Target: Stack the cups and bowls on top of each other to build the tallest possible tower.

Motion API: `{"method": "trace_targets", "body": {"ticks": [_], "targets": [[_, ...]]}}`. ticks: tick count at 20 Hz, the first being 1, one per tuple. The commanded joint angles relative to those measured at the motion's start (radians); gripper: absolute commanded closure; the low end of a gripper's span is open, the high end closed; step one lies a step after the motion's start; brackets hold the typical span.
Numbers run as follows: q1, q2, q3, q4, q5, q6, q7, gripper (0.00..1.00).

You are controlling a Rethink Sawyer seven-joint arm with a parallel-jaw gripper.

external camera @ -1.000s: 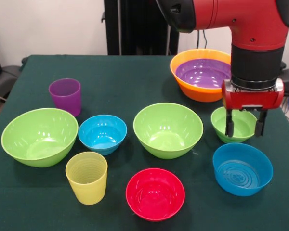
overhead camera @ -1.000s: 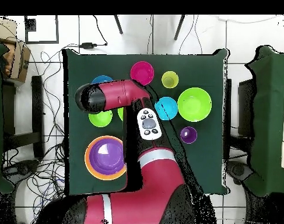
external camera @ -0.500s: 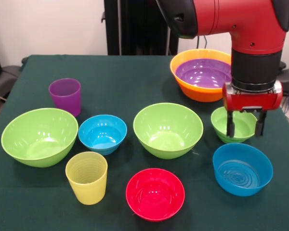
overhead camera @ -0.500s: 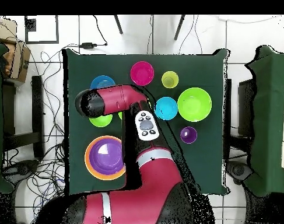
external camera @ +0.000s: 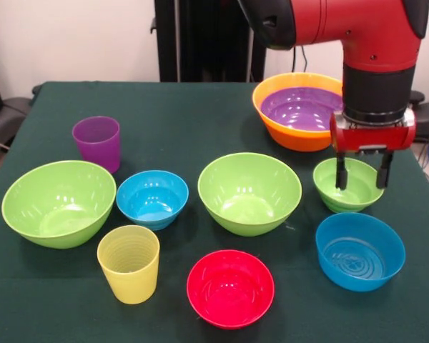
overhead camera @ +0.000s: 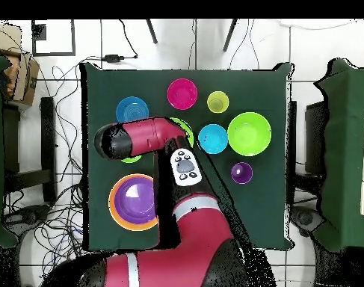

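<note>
Tower [external camera: 300, 108]: shallow glossy purple bowl [external camera: 302, 107] nested in large orange bowl [external camera: 294, 136], desk's [external camera: 186, 114] far side by arm. Pincer [external camera: 360, 172] spread open, empty, over small rounded lime bowl [external camera: 347, 187]. Ribbed yellow tumbler [external camera: 129, 263] near front edge.

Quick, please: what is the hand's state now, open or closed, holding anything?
Hand: open, holding nothing, over the small green bowl.
</note>
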Motion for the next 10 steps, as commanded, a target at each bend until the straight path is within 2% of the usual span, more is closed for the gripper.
{"method": "trace_targets", "body": {"ticks": [1,10], "targets": [[0.033,-0.080,0.039,0.114,-0.038,0.032,-0.009,0.00],[0.046,-0.020,0.019,0.118,-0.062,-0.075,0.027,0.00]]}}
